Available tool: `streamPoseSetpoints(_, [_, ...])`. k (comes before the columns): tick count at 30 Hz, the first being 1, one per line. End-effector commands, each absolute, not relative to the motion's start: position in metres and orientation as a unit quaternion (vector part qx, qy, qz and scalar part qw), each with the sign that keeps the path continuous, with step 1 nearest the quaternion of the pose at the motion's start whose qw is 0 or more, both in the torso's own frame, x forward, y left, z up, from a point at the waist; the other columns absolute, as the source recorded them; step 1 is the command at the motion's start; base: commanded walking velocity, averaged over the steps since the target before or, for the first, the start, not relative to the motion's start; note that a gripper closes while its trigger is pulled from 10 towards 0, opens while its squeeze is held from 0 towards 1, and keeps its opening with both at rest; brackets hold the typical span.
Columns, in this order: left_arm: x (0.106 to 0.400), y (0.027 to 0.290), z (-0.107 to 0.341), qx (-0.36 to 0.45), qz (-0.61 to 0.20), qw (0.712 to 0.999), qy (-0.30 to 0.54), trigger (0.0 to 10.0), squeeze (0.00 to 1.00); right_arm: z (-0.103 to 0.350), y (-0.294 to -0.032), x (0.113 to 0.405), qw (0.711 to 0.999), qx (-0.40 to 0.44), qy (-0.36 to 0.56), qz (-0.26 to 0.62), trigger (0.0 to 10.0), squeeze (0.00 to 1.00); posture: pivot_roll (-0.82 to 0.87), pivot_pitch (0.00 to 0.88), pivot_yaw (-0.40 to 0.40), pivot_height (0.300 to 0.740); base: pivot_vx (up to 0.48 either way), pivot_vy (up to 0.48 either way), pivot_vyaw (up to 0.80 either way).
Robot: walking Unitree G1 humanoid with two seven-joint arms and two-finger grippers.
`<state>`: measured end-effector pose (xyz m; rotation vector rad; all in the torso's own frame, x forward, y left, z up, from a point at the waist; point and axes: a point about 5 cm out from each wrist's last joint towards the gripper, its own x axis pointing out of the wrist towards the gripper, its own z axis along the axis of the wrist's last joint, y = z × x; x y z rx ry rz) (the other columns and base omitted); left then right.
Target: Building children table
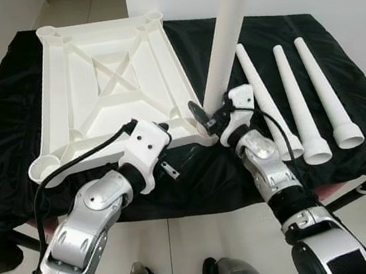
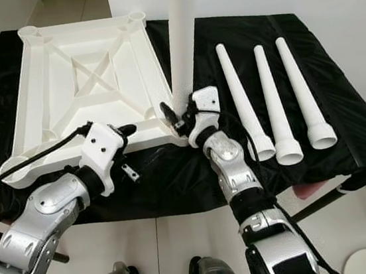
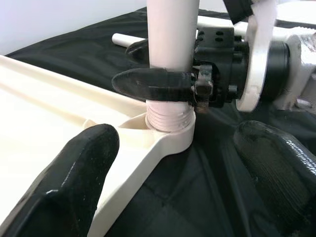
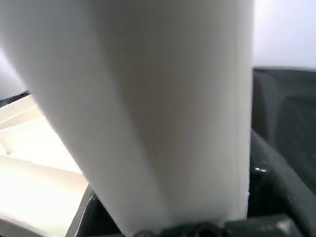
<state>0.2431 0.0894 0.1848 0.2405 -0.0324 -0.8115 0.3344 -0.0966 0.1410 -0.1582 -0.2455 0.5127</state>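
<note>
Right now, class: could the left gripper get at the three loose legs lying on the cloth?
Probably not easily. The left gripper sits at the tabletop's near corner, and the right gripper, holding the upright leg, stands between it and the loose legs.

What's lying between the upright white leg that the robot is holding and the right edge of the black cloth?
Three loose white table legs lie side by side on the black cloth, right of the upright leg in the right pincer, in both eye views.
</note>
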Motion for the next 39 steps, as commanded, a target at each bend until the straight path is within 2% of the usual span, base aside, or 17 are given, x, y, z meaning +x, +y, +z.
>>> streamPoseSetpoints(1, [0.241, 0.089, 0.187, 0.122, -0.394, 0.911, -0.018, 10.0, 0.0, 0.117, -0.106, 0.327, 0.961, -0.107, -0.083, 0.241, 10.0, 0.0, -0.03, 0.1, -0.028, 0.74, 0.0, 0.0, 0.0])
streamPoseSetpoints(8, [0.241, 0.089, 0.187, 0.121, -0.395, 0.91, -0.018, 10.0, 0.0, 0.131, -0.114, 0.328, 0.955, -0.16, -0.142, 0.207, 10.0, 0.0, -0.03, 0.101, -0.026, 0.74, 0.0, 0.0, 0.0])
streamPoseSetpoints(10, [0.241, 0.089, 0.187, 0.122, -0.396, 0.91, -0.018, 10.0, 0.0, 0.138, -0.115, 0.328, 0.938, -0.223, -0.181, 0.194, 10.0, 0.0, -0.03, 0.1, -0.025, 0.74, 0.0, 0.0, 0.0])
streamPoseSetpoints(18, [0.241, 0.089, 0.187, 0.122, -0.395, 0.91, -0.018, 10.0, 0.0, 0.158, -0.126, 0.331, 0.94, -0.207, -0.236, 0.132, 10.0, 0.0, -0.02, 0.096, -0.025, 0.74, 0.0, 0.0, 0.0])
streamPoseSetpoints(20, [0.241, 0.089, 0.187, 0.122, -0.395, 0.91, -0.018, 10.0, 0.0, 0.16, -0.13, 0.336, 0.956, -0.154, -0.222, 0.112, 10.0, 0.0, -0.03, 0.096, -0.025, 0.74, 0.0, 0.0, 0.0])
streamPoseSetpoints(22, [0.241, 0.089, 0.187, 0.122, -0.395, 0.91, -0.018, 10.0, 0.0, 0.16, -0.13, 0.336, 0.956, -0.154, -0.222, 0.112, 10.0, 0.0, -0.03, 0.096, -0.025, 0.74, 0.0, 0.0, 0.0])
streamPoseSetpoints(25, [0.242, 0.089, 0.187, 0.123, -0.396, 0.91, -0.019, 10.0, 0.0, 0.155, -0.137, 0.345, 0.981, -0.036, -0.165, 0.092, 10.0, 0.0, -0.02, 0.094, -0.025, 0.74, 0.0, 0.0, 0.0])
streamPoseSetpoints(29, [0.245, 0.094, 0.187, 0.127, -0.388, 0.913, -0.018, 10.0, 0.0, 0.146, -0.142, 0.353, 0.992, 0.026, -0.099, 0.078, 10.0, 0.0, -0.02, 0.09, -0.026, 0.74, 0.0, 0.0, 0.0])
streamPoseSetpoints(35, [0.256, 0.102, 0.19, 0.123, -0.387, 0.914, -0.016, 10.0, 0.0, 0.153, -0.139, 0.358, 0.99, 0.022, -0.081, 0.116, 10.0, 0.0, -0.03, 0.078, -0.026, 0.74, 0.0, 0.0, 0.0])
streamPoseSetpoints(39, [0.26, 0.089, 0.191, 0.099, -0.399, 0.912, -0.015, 10.0, 0.0, 0.155, -0.137, 0.358, 0.987, 0.023, -0.082, 0.136, 10.0, 0.0, -0.03, 0.063, -0.025, 0.74, 0.0, 0.0, 0.0])
